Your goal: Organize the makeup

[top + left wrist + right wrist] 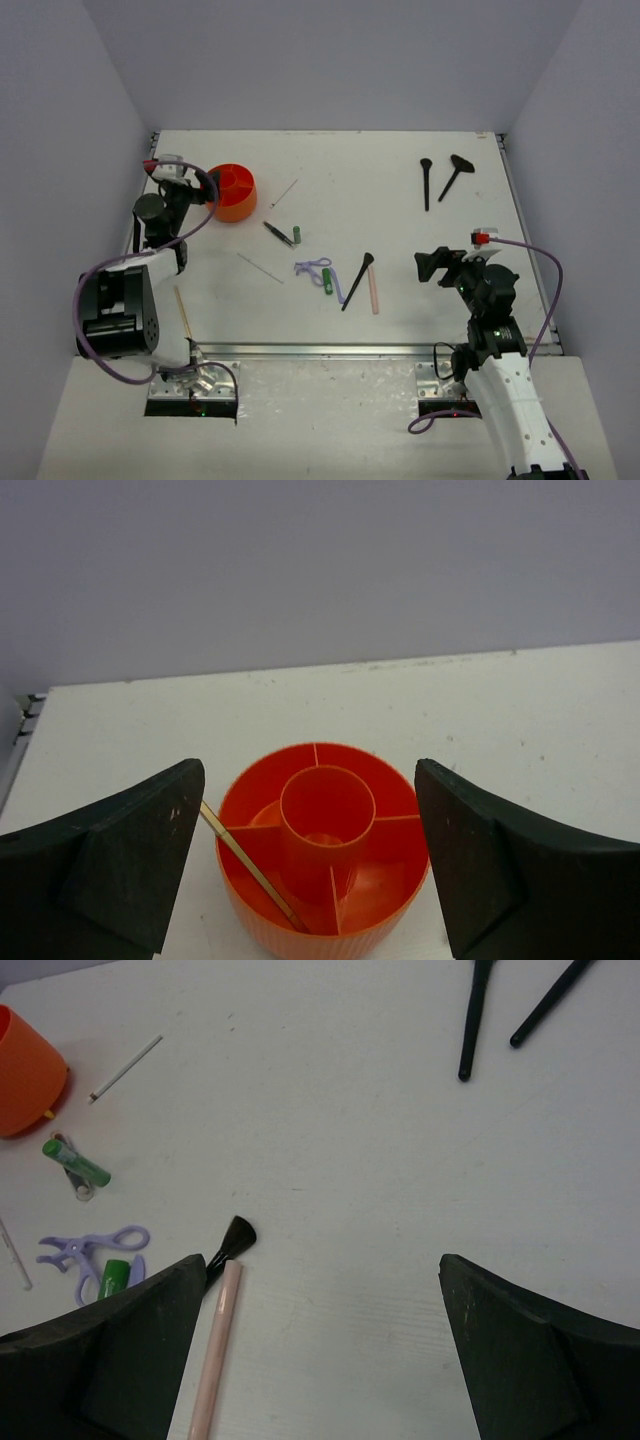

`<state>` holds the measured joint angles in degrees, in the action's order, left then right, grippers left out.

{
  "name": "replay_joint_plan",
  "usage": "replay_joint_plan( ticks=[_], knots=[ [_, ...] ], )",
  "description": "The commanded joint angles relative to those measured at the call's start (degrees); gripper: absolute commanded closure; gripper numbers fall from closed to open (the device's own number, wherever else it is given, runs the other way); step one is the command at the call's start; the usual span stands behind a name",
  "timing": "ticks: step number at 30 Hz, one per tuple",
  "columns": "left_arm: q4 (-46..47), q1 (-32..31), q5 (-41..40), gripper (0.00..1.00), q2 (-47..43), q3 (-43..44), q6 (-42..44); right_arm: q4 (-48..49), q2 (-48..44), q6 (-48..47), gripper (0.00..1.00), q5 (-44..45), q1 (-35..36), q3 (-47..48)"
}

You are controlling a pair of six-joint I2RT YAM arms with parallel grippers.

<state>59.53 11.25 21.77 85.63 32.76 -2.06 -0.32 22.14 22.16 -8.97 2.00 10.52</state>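
My left gripper point(308, 780): released, jaws apart over the round orange ribbed plastic tub point(350, 935); one thin pale stick point(250, 865) leans inside an outer compartment. My right gripper point(322, 1265): released, empty, beside the pale pink stick point(215, 1350) and black flared-head brush point(232, 1240).

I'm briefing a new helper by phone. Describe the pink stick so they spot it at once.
From the orange tub at the far left of the table, move to the near middle, where a slanted black brush lies. The pink stick lies just right of it: the only pale pink item, a plain rod without a flared head.
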Motion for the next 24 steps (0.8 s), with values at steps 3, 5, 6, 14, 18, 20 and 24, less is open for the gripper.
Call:
replay_joint_plan(
  ticks=[3, 5, 6, 14, 18, 20, 24],
  knots=[
    [-23.1, 0.7, -12.4, 0.15, -15.5, 7.6, 0.8, -1.8, 0.0, 2.3, 0.01, 2.9, -0.1, 2.9],
    [-39.9, 0.7, -14.3, 0.15, -20.4, 12.1, 8.4, -3.4, 1.0, 5.4, 0.01, 5.8, -0.1, 3.0],
    [-46.5, 0.7, -13.6, 0.15, -22.9, 13.3, 13.2, -3.5, 1.6, 6.1, 0.01, 5.0, -0.1, 2.7],
    [-90.9, 0.9, -20.0, 0.12, -26.4, 18.4, 29.0, -2.7, 2.3, 10.7, 0.01, -4.5, -0.1, -1.0],
    [-104.8, 1.2, -20.4, 0.13, -21.1, 18.5, 30.4, -1.1, -0.2, 12.2, 0.01, -8.7, -0.1, -4.5],
    [-107.6, 1.2, -19.8, 0.15, -18.3, 18.5, 29.2, -1.1, -1.0, 11.9, 0.01, -9.9, 0.0, -5.1],
    [-109.3, 1.2, -17.9, 0.21, -12.6, 16.7, 24.4, -1.9, -1.4, 10.6, 0.01, -7.3, 3.6, -5.5]
  ],
)
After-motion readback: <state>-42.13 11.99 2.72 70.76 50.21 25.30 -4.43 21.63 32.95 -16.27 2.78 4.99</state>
